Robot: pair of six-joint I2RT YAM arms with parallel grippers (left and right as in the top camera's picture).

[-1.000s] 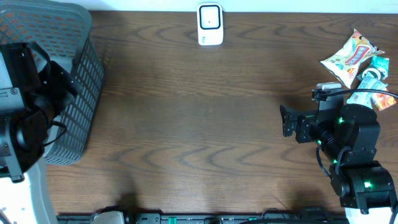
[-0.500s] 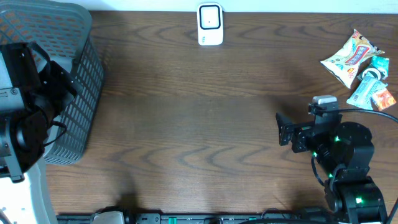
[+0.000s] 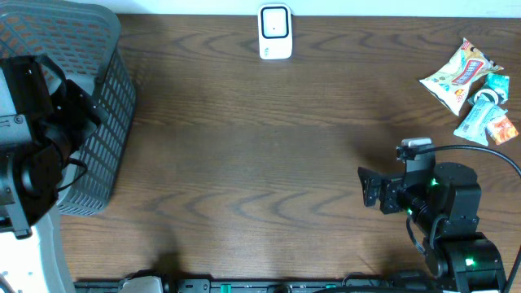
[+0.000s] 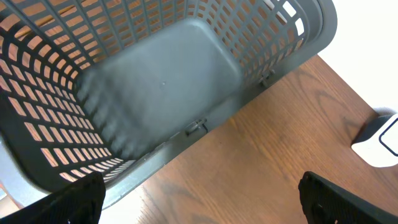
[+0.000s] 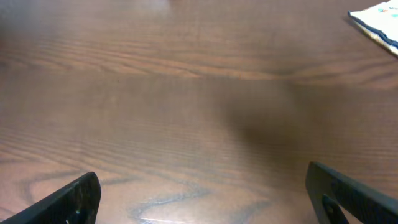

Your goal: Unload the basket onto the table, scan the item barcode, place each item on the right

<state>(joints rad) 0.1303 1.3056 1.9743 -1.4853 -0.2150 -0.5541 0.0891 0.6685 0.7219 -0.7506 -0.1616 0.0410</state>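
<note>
here, left gripper [image 4: 200, 202] gapes empty over slatted plastic basket [image 4: 155, 81], right gripper [image 5: 202, 196] over wood-grained table [image 5: 186, 93].

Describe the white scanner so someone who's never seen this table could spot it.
On the brown wooden table, look to the middle of the far edge, between the grey basket at left and the snack packets at right. The scanner stands alone there: a small white rounded block with a dark-framed window.
</note>
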